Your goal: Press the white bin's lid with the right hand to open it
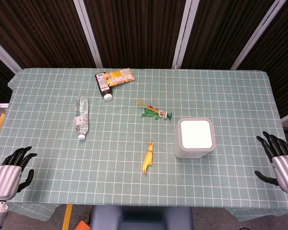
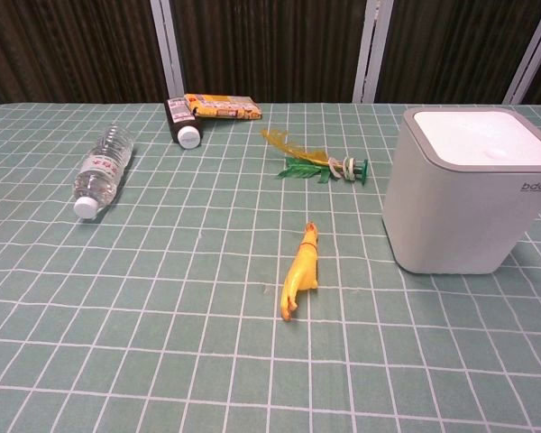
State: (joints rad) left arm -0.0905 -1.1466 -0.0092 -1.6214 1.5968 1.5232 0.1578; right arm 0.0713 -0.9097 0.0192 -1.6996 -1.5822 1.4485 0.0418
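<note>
The white bin (image 1: 194,139) stands right of the table's middle, its flat white lid (image 1: 196,133) lying closed; the chest view shows the bin (image 2: 464,194) at the right with the lid (image 2: 482,137) on top. My right hand (image 1: 281,162) hovers at the table's right front edge, well to the right of the bin, fingers spread and empty. My left hand (image 1: 12,169) sits at the left front corner, also with fingers apart and holding nothing. Neither hand appears in the chest view.
A yellow rubber chicken (image 1: 148,157) lies left of the bin. A feather toy (image 1: 154,111) lies behind it. A clear water bottle (image 1: 81,117), a dark bottle (image 1: 104,85) and a yellow box (image 1: 120,75) lie toward the back left on the green checked tablecloth (image 1: 230,96).
</note>
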